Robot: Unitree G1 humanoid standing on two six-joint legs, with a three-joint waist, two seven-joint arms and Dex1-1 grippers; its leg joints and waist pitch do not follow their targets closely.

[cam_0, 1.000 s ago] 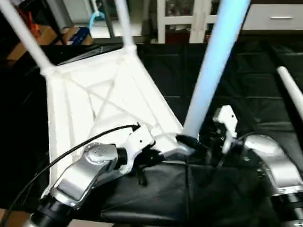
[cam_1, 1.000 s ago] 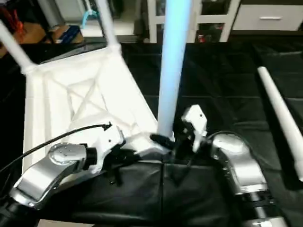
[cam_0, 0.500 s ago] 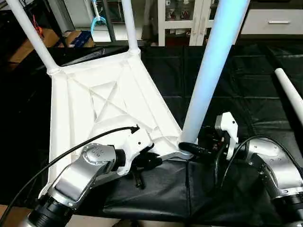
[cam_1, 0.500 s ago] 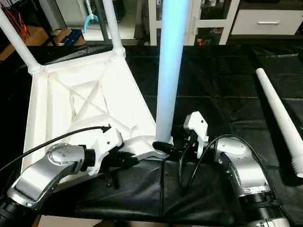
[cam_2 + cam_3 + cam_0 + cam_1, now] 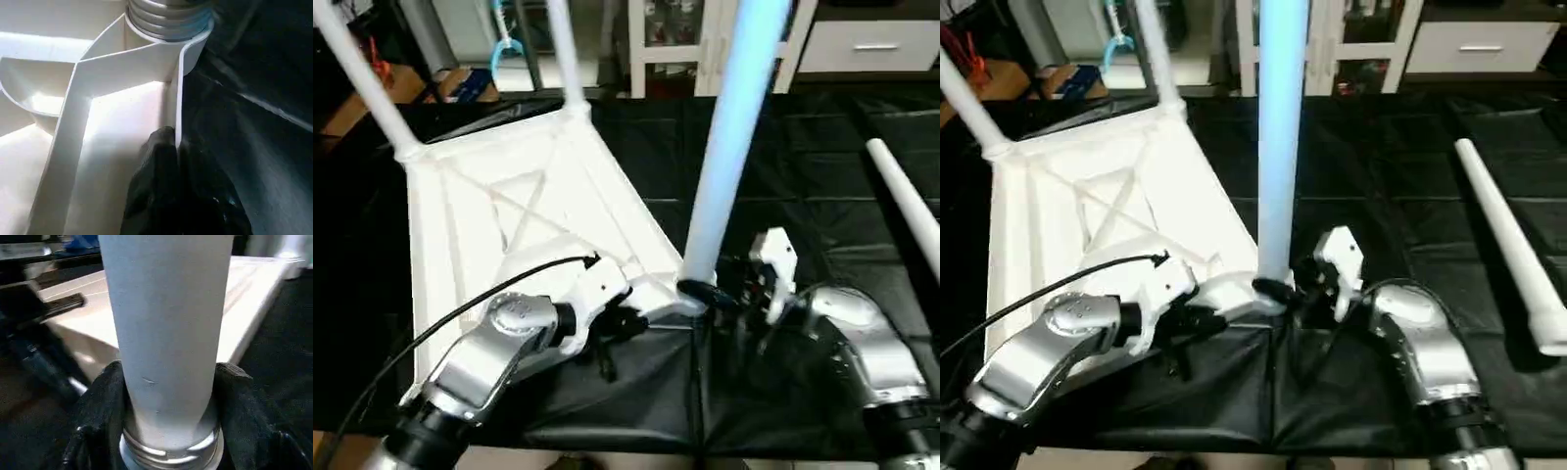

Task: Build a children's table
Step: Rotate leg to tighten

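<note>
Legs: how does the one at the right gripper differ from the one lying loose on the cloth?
The leg at the right gripper stands upright in the tabletop's near corner socket, the gripper's fingers on either side of its base. The loose leg lies flat on the black cloth, untouched. Both are white tapered tubes.

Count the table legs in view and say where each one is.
4: two legs stand in the tabletop's far corners, one stands at its near corner between the right gripper's fingers, one lies loose on the right.

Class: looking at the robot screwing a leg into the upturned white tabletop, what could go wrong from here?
1. The upright white tube leg shows bare threads at its socket in the white plastic tabletop; it may cross-thread or lean.
2. The left gripper pinches only the thin rim; the tabletop might slip.
3. The loose white leg could roll.
</note>
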